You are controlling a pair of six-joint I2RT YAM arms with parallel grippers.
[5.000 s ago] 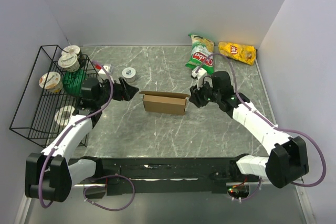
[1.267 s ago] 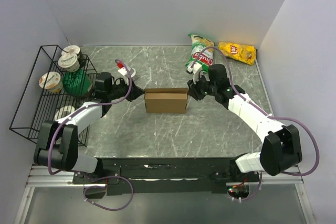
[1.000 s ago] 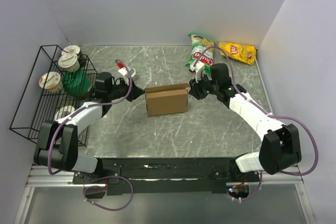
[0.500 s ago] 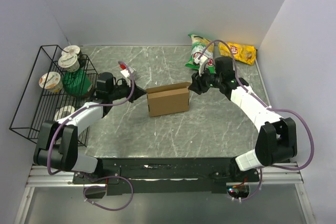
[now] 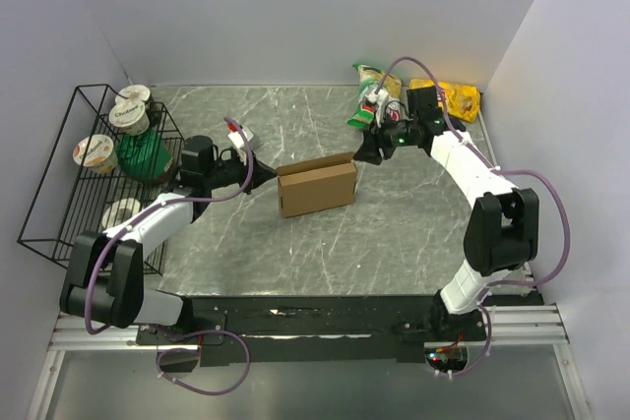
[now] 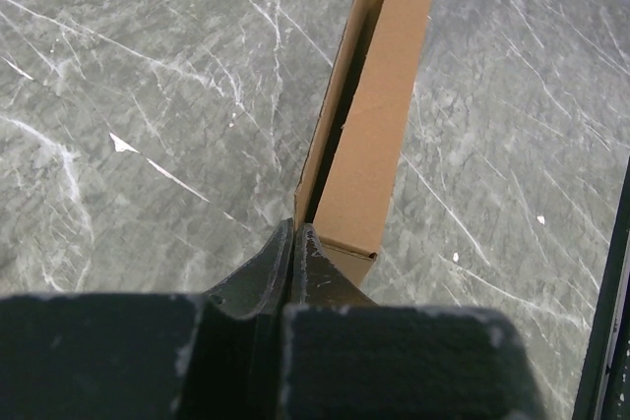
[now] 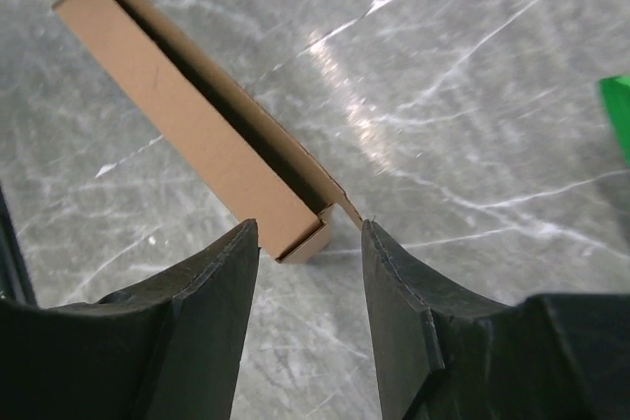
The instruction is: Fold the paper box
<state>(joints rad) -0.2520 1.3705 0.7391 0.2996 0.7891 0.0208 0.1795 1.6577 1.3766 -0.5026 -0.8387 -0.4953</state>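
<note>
The paper box (image 5: 317, 187), plain brown cardboard, lies mid-table with its right end turned toward the back and its long top flap (image 6: 340, 95) standing ajar. My left gripper (image 5: 264, 176) is at the box's left end. In the left wrist view its fingers (image 6: 258, 272) are pressed together, and the flap's near corner runs in between their tips. My right gripper (image 5: 366, 150) hovers by the box's right end (image 7: 305, 236). It is open, and that end sits just ahead of the gap, touching neither finger (image 7: 212, 312).
A black wire basket (image 5: 39, 209) holding yoghurt cups and a green pack stands at the left. A green snack bag (image 5: 370, 95) and a yellow one (image 5: 463, 97) lie at the back right, close behind the right arm. Walls close in the table.
The box's right end has swung toward the back. My right gripper has drawn back along with it and opened wider. My left gripper has closed at the flap's corner.
</note>
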